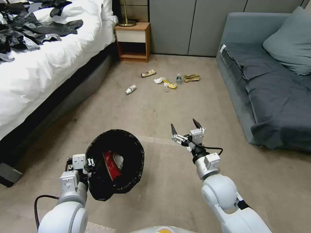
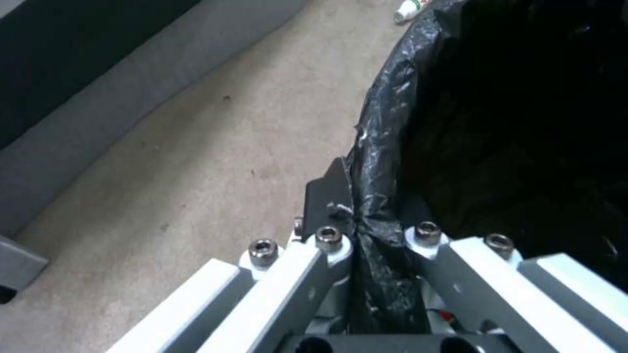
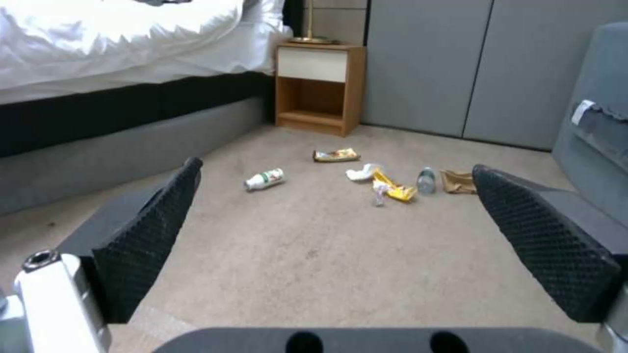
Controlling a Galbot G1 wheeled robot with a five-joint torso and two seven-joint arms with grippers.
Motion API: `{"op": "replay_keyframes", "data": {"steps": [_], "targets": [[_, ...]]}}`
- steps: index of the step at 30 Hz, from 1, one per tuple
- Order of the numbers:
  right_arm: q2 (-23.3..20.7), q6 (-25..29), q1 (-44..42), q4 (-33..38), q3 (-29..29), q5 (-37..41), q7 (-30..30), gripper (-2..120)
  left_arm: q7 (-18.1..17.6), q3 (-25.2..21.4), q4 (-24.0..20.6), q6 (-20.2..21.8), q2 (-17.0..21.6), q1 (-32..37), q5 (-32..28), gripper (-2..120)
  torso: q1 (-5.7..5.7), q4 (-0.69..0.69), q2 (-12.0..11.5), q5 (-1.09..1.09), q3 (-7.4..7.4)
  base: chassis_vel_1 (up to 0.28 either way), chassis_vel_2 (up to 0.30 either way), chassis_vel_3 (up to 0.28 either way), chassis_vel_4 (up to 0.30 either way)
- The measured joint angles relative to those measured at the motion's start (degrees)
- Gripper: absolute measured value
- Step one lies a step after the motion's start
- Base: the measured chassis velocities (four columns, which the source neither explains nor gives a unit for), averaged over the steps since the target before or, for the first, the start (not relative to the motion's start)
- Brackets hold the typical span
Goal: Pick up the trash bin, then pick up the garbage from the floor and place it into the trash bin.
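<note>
I have the trash bin (image 1: pixel 115 163) up off the floor, held low on my left side. My left gripper (image 2: pixel 356 215) is pinched tight on the bin's rim, with the black bin bag (image 2: pixel 386 162) squeezed between its fingers. The bin tips so I can look into it. Inside lie a red packet (image 1: pixel 110 165) and a bit of white paper (image 1: pixel 118 160).

My right gripper (image 1: pixel 186 127) hangs in the air in front of me, to the right of the bin. Its fingers (image 3: pixel 154 223) are spread wide and hold nothing.

The rest of the garbage is still on the floor, well ahead of both grippers. There is a small white bottle (image 1: pixel 130 89) with a green label lying on its side. Past it lies a shiny wrapper (image 1: pixel 148 73). Near that are a white paper wad (image 1: pixel 159 80), a yellow wrapper (image 1: pixel 170 84), a small clear bottle (image 1: pixel 178 79) lying on its side, and a brown paper bag (image 1: pixel 191 77). They sit close together.

The beige carpet (image 1: pixel 155 110) between my right gripper and the garbage is open. A bed (image 1: pixel 48 64) with white covers runs along my left, with black plastic sheets (image 1: pixel 29 29) piled on top. A grey sofa (image 1: pixel 269 90) stands on my right. A small wooden nightstand (image 1: pixel 132 41) sits by the far wall, next to the bed.
</note>
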Motion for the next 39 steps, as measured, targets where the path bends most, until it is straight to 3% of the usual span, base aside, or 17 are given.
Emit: {"op": "replay_keyframes", "data": {"steps": [39], "targets": [[-0.3, -0.1, -0.3, -0.3, 0.5, -0.1, -0.3, 100, 0.1, -0.2, 0.4, -0.6, 0.1, 0.0, 0.0, 1, 0.00, -0.01, 0.0, 0.00, 0.00, -0.140, 0.138, 0.135, -0.140]]}}
